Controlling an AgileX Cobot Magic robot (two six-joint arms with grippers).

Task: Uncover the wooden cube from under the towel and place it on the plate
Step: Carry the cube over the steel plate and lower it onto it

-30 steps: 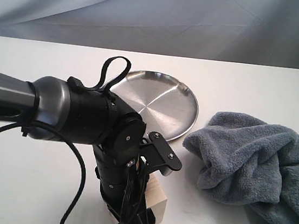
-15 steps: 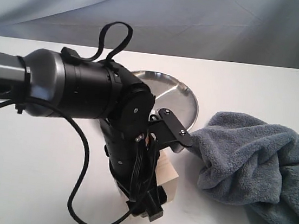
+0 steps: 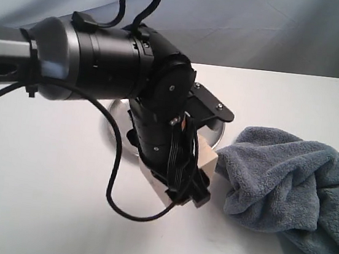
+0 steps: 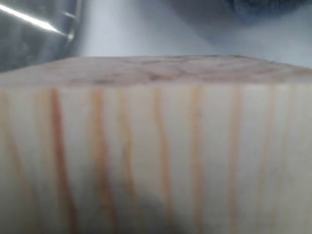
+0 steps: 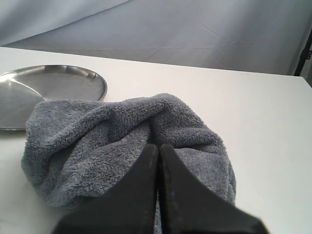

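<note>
Wooden cube (image 4: 156, 156) grain: left wrist only

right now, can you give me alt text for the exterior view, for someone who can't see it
The left gripper, on a bulky black arm filling the middle, holds the wooden cube at the near edge of the plate, mostly hidden behind the arm. The towel lies crumpled on the white table to the right.

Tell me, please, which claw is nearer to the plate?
Left. The left claw holds the cube close beside the plate rim; the right claw sits in front of the towel, which lies between it and the plate.
</note>
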